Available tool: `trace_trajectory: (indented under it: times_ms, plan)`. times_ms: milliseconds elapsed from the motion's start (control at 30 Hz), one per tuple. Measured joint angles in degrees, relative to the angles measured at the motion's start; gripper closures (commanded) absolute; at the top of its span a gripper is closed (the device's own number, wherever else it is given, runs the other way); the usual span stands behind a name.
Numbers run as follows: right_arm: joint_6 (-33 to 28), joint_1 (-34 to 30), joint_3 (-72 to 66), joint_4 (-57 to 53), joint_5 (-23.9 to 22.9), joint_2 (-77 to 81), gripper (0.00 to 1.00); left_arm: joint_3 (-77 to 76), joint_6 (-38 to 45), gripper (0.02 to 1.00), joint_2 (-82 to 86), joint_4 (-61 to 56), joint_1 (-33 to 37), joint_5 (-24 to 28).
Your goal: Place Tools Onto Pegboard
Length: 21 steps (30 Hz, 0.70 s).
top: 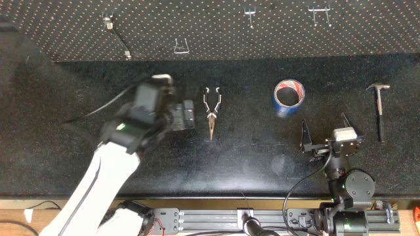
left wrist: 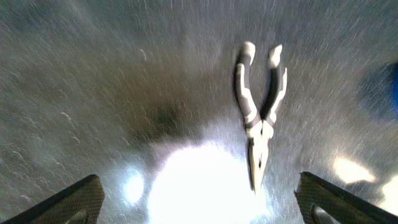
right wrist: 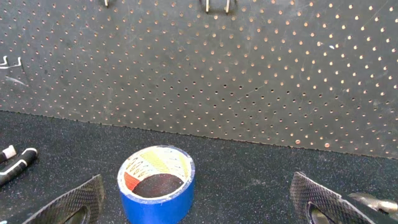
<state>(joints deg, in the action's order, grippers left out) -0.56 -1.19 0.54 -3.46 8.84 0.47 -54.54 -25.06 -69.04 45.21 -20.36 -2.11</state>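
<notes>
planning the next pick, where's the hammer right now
In the top view the hammer lies at the black mat's far right, head toward the pegboard, right of the blue tape roll.

At the back, upright behind the surface [top: 262, 157], a pegboard [top: 216, 29] with hooks [top: 182, 46] on it. Mid-surface, pliers [top: 211, 111], handles toward the pegboard, tip toward the front. Just left of them, the left arm's fingers [left wrist: 68, 202]. To the right, a tape roll [top: 289, 97]; far right, well apart, a hammer [top: 378, 108]. In front of the roll, the right arm's fingers [right wrist: 68, 202].
</notes>
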Motion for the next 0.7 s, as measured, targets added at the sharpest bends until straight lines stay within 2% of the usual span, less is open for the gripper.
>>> trace_trajectory:
  times_ms: [167, 367, 700]
  plan:
    - [0.0, 0.0, 0.0, 0.0, 0.0, 0.0, 0.025, -12.4, -6.0, 0.023, -19.8, 6.0, -7.2, -0.7]
    - [0.0, 0.0, 0.0, 0.0, 0.0, -0.1, 0.025, -24.1, -9.1, 0.023, -32.3, 6.6, -7.7, 1.2]
    - [0.0, 0.0, 0.0, 0.0, 0.0, 0.0, 0.027, -25.1, -9.4, 0.020, -41.5, 2.9, -7.7, 1.4]
